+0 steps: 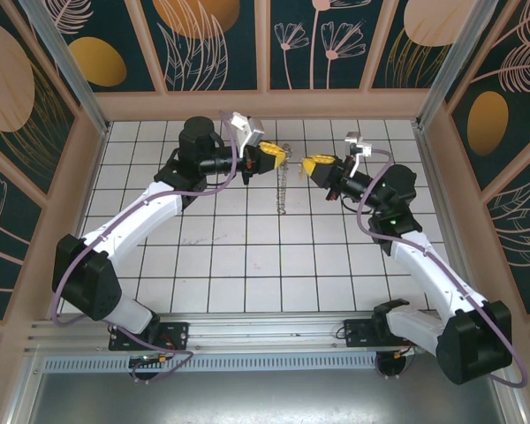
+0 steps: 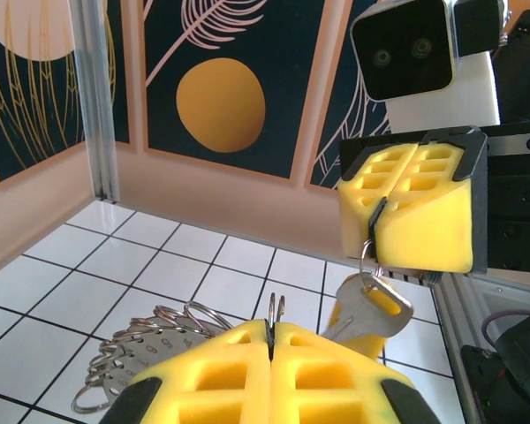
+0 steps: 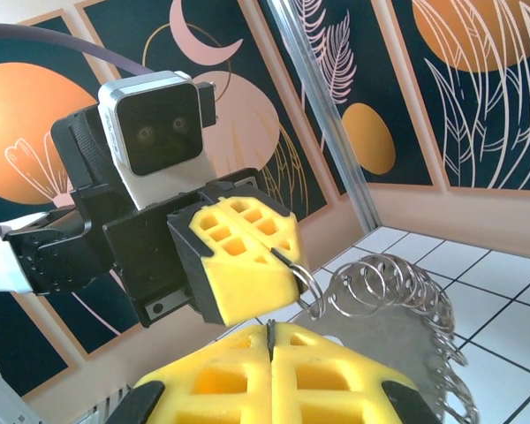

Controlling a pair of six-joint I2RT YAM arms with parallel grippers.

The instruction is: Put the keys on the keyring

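The white tiled table (image 1: 247, 265) takes up most of the cell, and both arms reach over its far part, meeting near twelve o'clock from the centre. The left arm (image 1: 141, 221) sweeps in from seven o'clock, the right arm (image 1: 424, 265) from five. The left gripper (image 1: 281, 156) sits just to the eleven o'clock side of that meeting point and the right gripper (image 1: 306, 163) to the one o'clock side. Their tips face each other, just apart.

The left jaws are pressed fully together on the keyring (image 2: 150, 353). They pinch one thin wire loop, and the bundle of silvery rings hangs down toward the tiles; I cannot tell whether its lower end touches them. The right jaws are squeezed just as tight, nipping the small loop from which the key (image 2: 375, 305) dangles at six o'clock under its yellow pads (image 2: 433, 203).

To my eye the threading is in hand but not done, since key and keyring are near yet apart. Doing it well, I'd judge, means holding the ring steady and turning its open end toward the key. The key's loop should then come in slowly along the wire, not across it. The hanging bundle may swing and the key may twist, so the moves should be small. Neither grip should loosen until the loop has caught.
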